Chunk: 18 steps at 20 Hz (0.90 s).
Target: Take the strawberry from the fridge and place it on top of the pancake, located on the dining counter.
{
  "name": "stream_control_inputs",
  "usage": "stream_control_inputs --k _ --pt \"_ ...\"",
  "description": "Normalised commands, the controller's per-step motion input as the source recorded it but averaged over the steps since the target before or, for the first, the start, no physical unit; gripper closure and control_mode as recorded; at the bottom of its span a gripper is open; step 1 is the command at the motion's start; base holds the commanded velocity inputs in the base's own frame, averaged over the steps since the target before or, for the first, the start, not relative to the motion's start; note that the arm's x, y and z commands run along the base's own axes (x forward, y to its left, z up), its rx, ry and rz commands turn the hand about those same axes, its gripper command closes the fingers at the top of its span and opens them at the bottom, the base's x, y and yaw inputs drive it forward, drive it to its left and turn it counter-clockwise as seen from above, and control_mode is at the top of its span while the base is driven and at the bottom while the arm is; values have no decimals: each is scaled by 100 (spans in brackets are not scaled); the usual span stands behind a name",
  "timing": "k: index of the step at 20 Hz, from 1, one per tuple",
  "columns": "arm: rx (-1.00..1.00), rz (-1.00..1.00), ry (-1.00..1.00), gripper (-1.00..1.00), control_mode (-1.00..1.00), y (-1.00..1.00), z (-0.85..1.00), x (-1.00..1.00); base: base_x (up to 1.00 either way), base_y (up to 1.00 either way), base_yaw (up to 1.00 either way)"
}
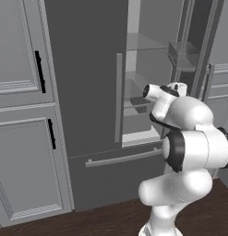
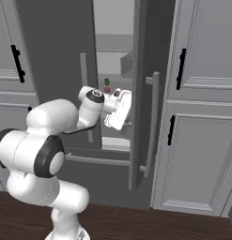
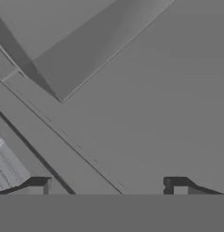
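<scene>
Strawberry [image 2: 107,89] inside fridge [image 2: 56,56], behind tool [image 2: 121,123].

Even, flat, dim rendered light, no glare. Fridge [image 1: 87,83] interior brighter than its door; soft shade beyond gripper [image 3: 109,186] in hand view. Base views sharp; hand view soft, low-detail. No edge distortion.

Dark grey fridge [image 1: 83,69], light grey interior, grey bar handles [image 2: 152,124]. Tiny red strawberry [image 2: 107,89] under small dark green item [image 2: 107,81]. Light grey panelled cabinets [image 1: 23,110], black handles [image 1: 39,71]. Dark brown wood floor [image 2: 136,222].
</scene>
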Motion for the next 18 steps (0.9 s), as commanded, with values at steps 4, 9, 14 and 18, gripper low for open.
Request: stream_control_inputs --k 4,9,14,18 --pt "0 0 0 -100 -100 -80 0 -9 0 0 0" --pt "0 0 0 -100 -100 -80 0 -1 0 0 0" --pt "-5 2 0 -100 -100 33 -5 -20 0 0 0" --pt "-28 6 2 -100 -100 100 0 0 0 0 0"
